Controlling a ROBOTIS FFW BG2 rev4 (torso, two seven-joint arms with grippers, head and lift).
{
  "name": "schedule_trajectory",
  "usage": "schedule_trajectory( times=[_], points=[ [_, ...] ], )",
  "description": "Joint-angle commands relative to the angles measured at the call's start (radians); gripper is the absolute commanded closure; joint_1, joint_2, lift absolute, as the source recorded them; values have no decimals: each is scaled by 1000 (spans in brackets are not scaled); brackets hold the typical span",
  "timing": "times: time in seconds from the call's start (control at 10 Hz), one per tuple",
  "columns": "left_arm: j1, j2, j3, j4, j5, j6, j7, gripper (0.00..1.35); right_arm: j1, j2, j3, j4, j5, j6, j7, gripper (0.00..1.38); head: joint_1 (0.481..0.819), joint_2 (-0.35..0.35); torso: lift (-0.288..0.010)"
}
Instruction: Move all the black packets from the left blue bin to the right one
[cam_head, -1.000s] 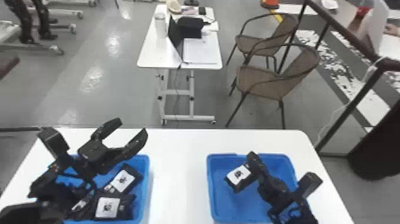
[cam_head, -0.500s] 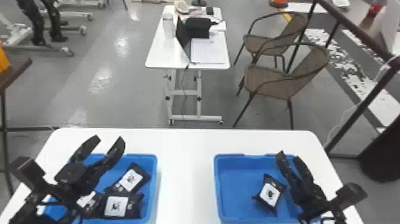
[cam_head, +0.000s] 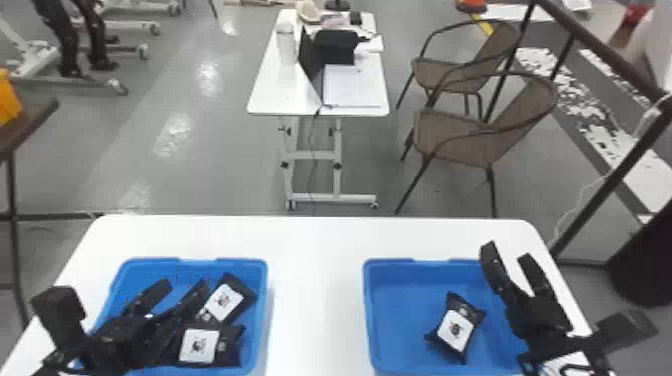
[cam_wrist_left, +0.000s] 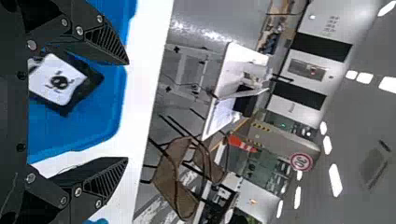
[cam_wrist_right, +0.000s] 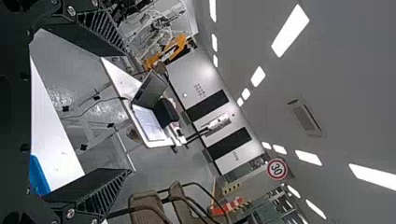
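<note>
In the head view my left gripper (cam_head: 184, 287) stands open over the left blue bin (cam_head: 264, 300), beside a black packet with a white label (cam_head: 224, 300). Another packet (cam_head: 199, 346) lies nearer the front; dark shapes under the gripper cannot be told apart. The left wrist view has the open left gripper (cam_wrist_left: 126, 111) with a labelled packet (cam_wrist_left: 58, 80) beyond its fingers. One packet (cam_head: 454, 329) rests on the floor of the right blue bin (cam_head: 395, 305). My right gripper (cam_head: 507, 254), open and empty, is at that bin's right side; its own wrist view shows the gripper (cam_wrist_right: 128, 112) spread.
Both bins stand on a white table (cam_head: 315, 300), with bare tabletop between them. Past its far edge are a small white desk (cam_head: 285, 95) with a laptop and two brown chairs (cam_head: 460, 132). A dark railing (cam_head: 600, 190) rises at the right.
The right gripper, earlier at the packet over the right bin, has opened and drawn off rightward, leaving the packet there. My left gripper has come lower over its bin. The head view has shifted.
</note>
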Motion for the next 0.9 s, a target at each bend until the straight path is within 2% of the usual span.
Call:
schedule_trajectory(
  times=[0.0, 0.1, 0.3, 0.5, 0.8],
  points=[
    [-2, 15, -1, -4, 12, 96, 0, 326, 11, 1, 1, -20, -9, 15, 0, 122, 695, -28, 0],
    [-5, 17, 0, -13, 15, 173, 1, 321, 11, 1, 2, -20, -15, 20, 0, 122, 695, -28, 0],
    [-2, 9, 23, -63, -3, 351, 51, 321, 11, 1, 10, -11, -29, 26, 3, 122, 695, -35, 0],
    [-28, 8, 49, -121, -3, 560, 152, 328, 9, 1, 10, -8, -32, 38, 8, 122, 695, -23, 0],
    [-109, 0, 63, -78, 6, 736, 229, 335, 0, 1, 16, 8, -40, 41, 15, 122, 695, 1, 0]
  ],
)
